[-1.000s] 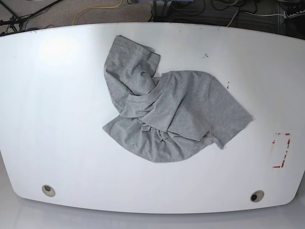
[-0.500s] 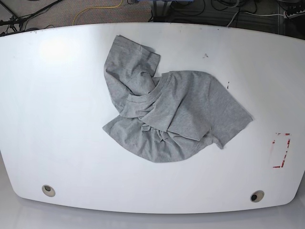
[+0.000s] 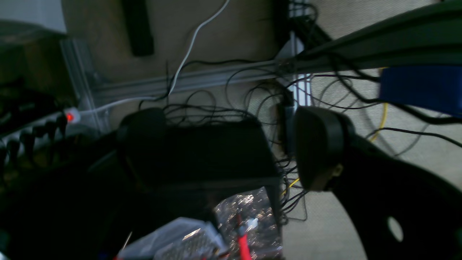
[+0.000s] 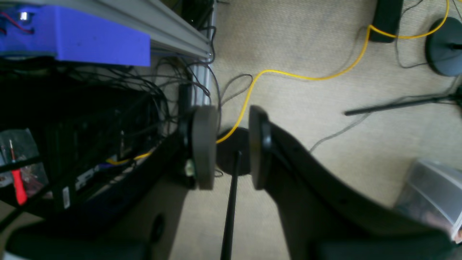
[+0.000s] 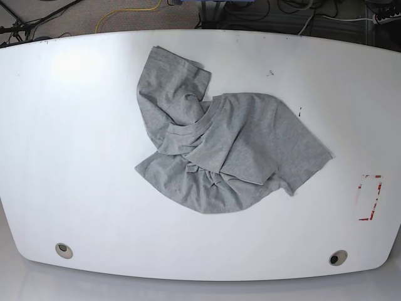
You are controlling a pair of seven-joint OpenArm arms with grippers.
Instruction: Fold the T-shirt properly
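The T-shirt [image 5: 222, 150] is lying crumpled near the middle of the white table [image 5: 75, 157]. Neither gripper is appearing in the base view. The right gripper [image 4: 227, 146] and left gripper [image 3: 231, 144] are hanging with fingers apart over the floor, away from the shirt.

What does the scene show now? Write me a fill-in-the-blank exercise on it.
1. The T-shirt lies ____ on the white table.
2. The right pincer holds ____.
3. In the base view, ____ arms reach over the table.
4. Below the right pincer runs a ____ cable.

Missing: crumpled; nothing; no; yellow
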